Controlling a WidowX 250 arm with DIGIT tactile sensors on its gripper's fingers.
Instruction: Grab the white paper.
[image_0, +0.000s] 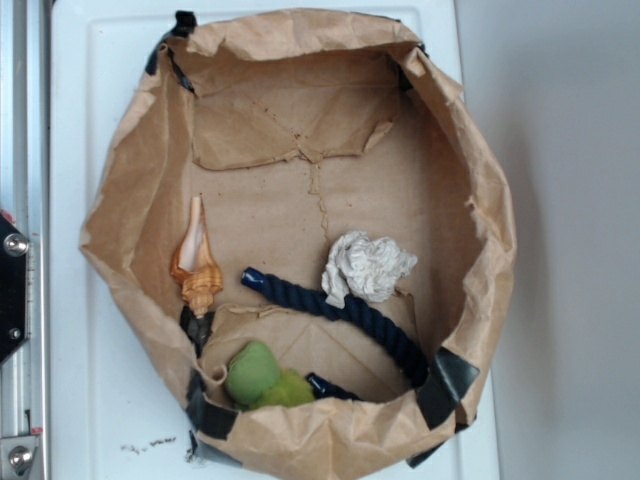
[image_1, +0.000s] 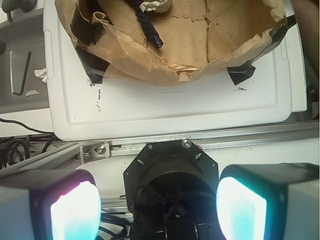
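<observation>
The white paper (image_0: 366, 264) is a crumpled off-white wad lying right of centre on the floor of the brown paper bag (image_0: 492, 200), touching the dark blue rope (image_0: 340, 310). In the wrist view only a sliver of the white paper (image_1: 154, 5) shows at the top edge, inside the bag (image_1: 225, 42). My gripper (image_1: 159, 210) is open, its two glowing pads (image_1: 75, 212) wide apart with nothing between them. It hangs over the robot's black base mount (image_1: 170, 165), well outside the bag. The exterior view does not show the gripper.
Inside the bag lie an orange spiral shell (image_0: 196, 262) at the left and a green ball (image_0: 252, 372) at the near wall. The bag stands on a white plastic lid (image_0: 75, 150). An aluminium rail (image_1: 225, 136) runs between lid and base. A hex key (image_1: 20, 75) lies left.
</observation>
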